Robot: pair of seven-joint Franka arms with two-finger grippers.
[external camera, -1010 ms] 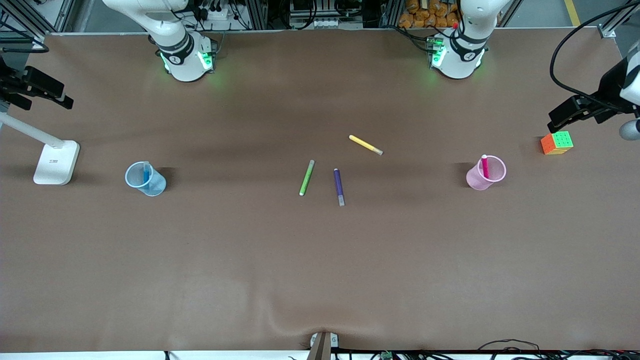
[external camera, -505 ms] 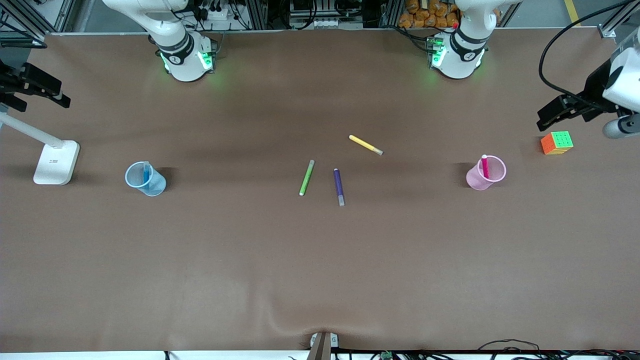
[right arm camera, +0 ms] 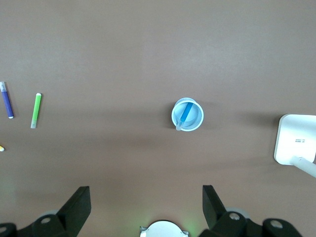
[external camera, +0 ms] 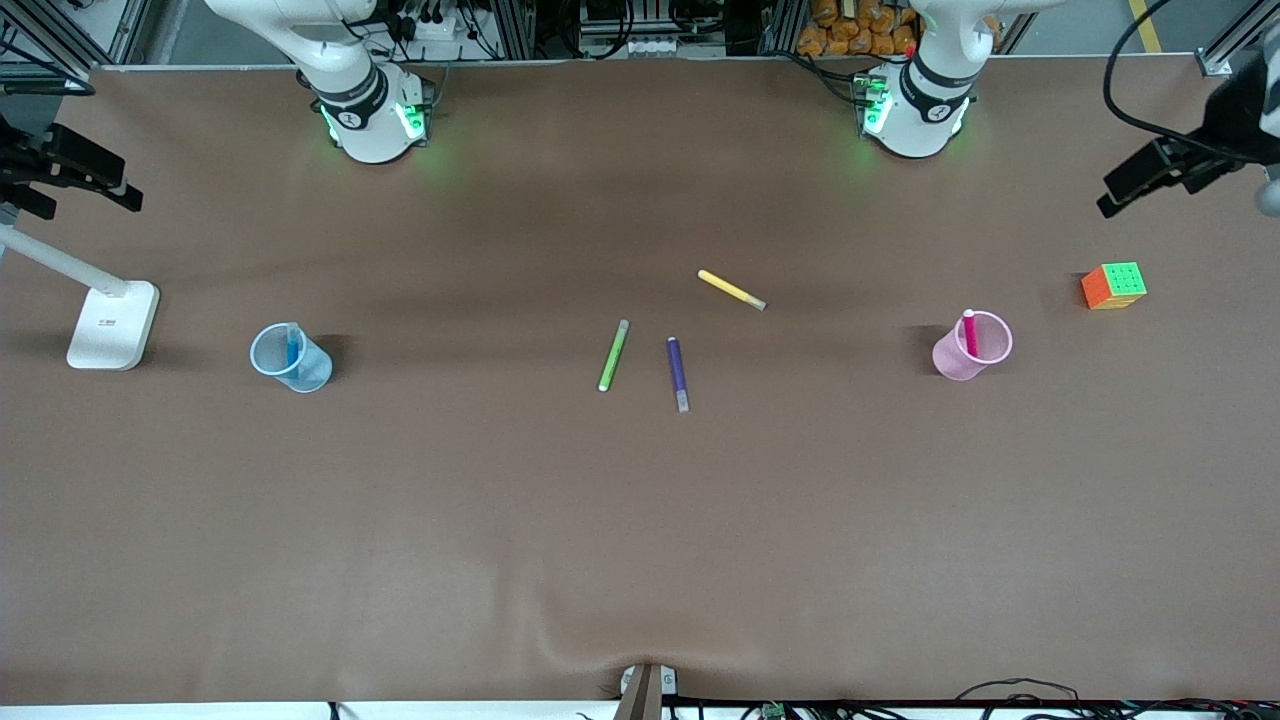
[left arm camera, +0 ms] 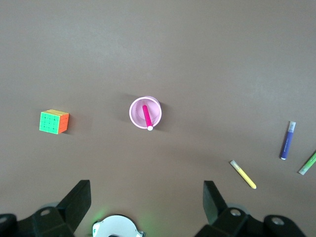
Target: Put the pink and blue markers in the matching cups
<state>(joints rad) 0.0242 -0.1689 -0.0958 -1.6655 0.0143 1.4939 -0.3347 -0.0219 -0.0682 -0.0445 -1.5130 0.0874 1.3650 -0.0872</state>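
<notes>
The pale pink cup (external camera: pixel 971 345) stands toward the left arm's end of the table with the pink marker (external camera: pixel 969 333) upright in it. The pale blue cup (external camera: pixel 290 357) stands toward the right arm's end and holds the blue marker (external camera: pixel 293 348). My left gripper (left arm camera: pixel 146 195) hangs open and empty high over its end of the table, well apart from the pink cup (left arm camera: pixel 145 112). My right gripper (right arm camera: pixel 146 197) is also open and empty, high over its own end, clear of the blue cup (right arm camera: pixel 187 114).
A lime-green marker (external camera: pixel 613 355), a purple marker (external camera: pixel 678 373) and a yellow marker (external camera: pixel 731 290) lie flat mid-table. A colour cube (external camera: pixel 1113 286) sits beside the pink cup, at the left arm's table end. A white lamp base (external camera: pixel 112 325) stands at the right arm's end.
My left gripper has swung away from above the cube toward the robots' side of the table. The right arm, cups and markers have stayed put.
</notes>
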